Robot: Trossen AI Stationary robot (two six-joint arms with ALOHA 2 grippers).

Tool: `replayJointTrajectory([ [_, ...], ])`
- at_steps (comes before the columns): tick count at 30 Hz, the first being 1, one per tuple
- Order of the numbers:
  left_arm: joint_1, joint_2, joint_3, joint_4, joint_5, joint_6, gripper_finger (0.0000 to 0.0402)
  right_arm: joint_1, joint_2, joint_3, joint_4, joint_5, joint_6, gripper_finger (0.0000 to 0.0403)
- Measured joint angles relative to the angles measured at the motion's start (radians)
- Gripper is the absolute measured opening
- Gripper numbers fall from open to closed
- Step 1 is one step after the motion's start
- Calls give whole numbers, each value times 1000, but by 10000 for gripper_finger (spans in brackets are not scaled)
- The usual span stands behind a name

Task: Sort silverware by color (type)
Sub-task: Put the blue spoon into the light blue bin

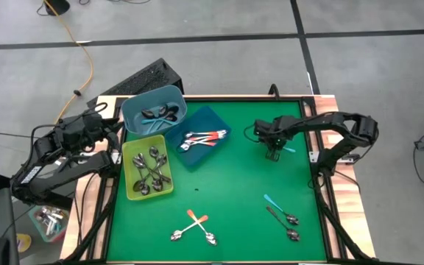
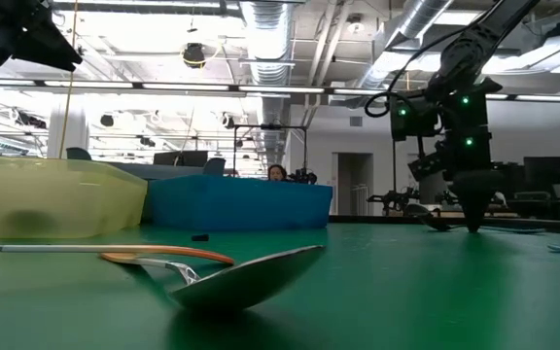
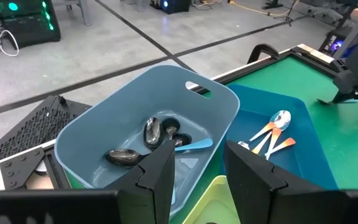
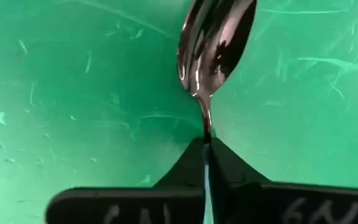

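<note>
My right gripper [image 4: 207, 149] is pinched on the neck of a teal-handled spoon with a shiny metal bowl [image 4: 216, 40], its bowl lying on the green table mat [image 4: 73, 74] ahead of my fingertips. My left gripper [image 3: 197, 171] hovers parted beside the light-blue plastic bin [image 3: 225, 102].

We've got a green mat [image 1: 227, 184] that looks matt and scuffed up close, with fine pale scratches. The spoon [image 4: 216, 37] bowl is mirror-shiny metal. The tubs look like smooth plastic: the yellow-green one [image 1: 129, 173] translucent, the light blue one [image 3: 225, 102] slightly glossy. The table rim [image 1: 353, 221] at right looks like wood.
</note>
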Motion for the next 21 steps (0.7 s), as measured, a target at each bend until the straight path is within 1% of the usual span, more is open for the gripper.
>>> replayJointTrajectory([
  [2,0,0,0,0,-1,0,122,2,0,-1,0,0,14,10],
  [6,0,0,0,0,-1,-1,122,2,0,-1,7,-5,77,14],
  [14,0,0,0,0,-1,-1,122,31,-2,-2,48,-1,196,5],
  [18,0,0,0,-1,-1,-7,122,65,-26,-4,114,-5,252,3],
  [21,0,0,0,-1,4,-16,122,117,-56,-3,203,-40,271,2],
])
